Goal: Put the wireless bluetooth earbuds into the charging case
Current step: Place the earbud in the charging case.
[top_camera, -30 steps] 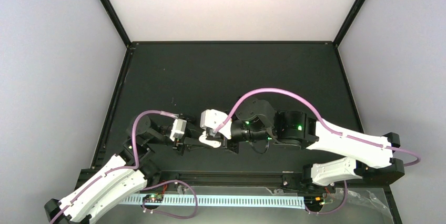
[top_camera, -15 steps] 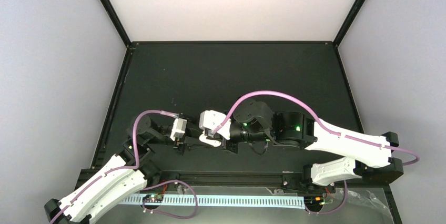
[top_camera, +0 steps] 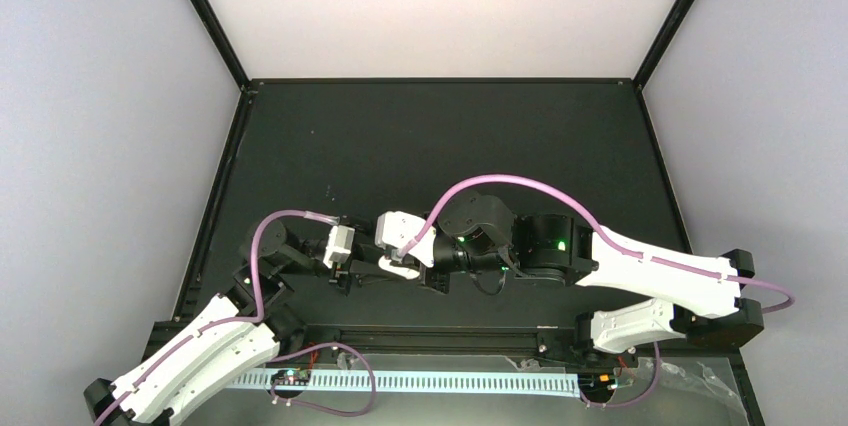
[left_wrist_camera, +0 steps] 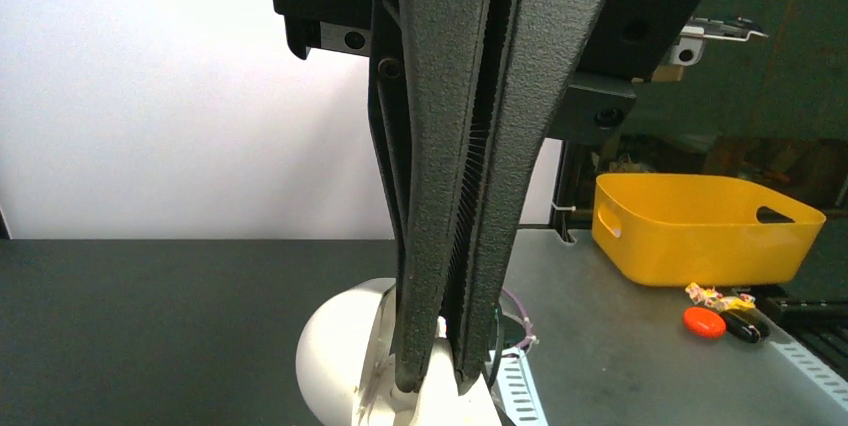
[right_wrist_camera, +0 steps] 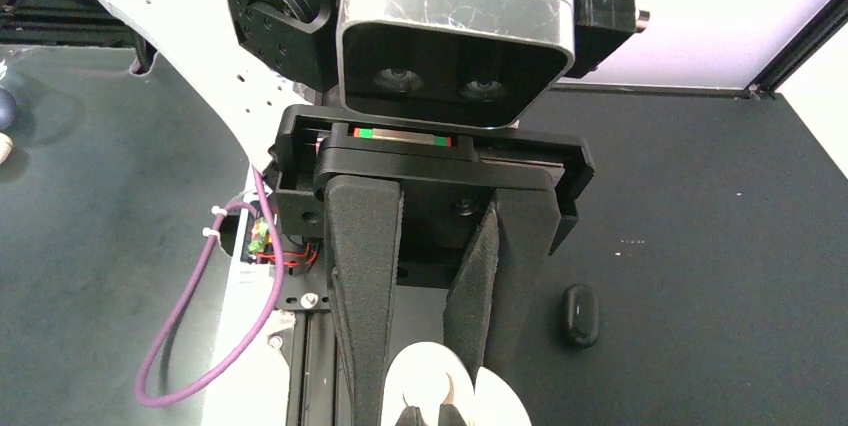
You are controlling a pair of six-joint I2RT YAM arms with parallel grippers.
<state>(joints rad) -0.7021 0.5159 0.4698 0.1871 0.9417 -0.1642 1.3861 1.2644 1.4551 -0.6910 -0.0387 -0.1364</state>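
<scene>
White charging case [left_wrist_camera: 335, 351] and right arm [top_camera: 620, 261] drifted slightly left, mid-frame; left pincer [left_wrist_camera: 440, 378] clamps the case, right pincer [right_wrist_camera: 430, 391] closed on a rounded part of it. Seating likely underway.

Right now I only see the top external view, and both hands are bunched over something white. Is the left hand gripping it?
Observer: Yes. In the left wrist view, the left hand is nearly shut, pinching the white case.
Operator: And the right hand?
Observer: Its wrist view shows the right hand closed on a white rounded part of that case. I cannot tell whether it is the lid or the base.
Operator: Anything loose nearby?
Observer: A small black oval piece lies on the table beside the right hand, not touching it.
</scene>
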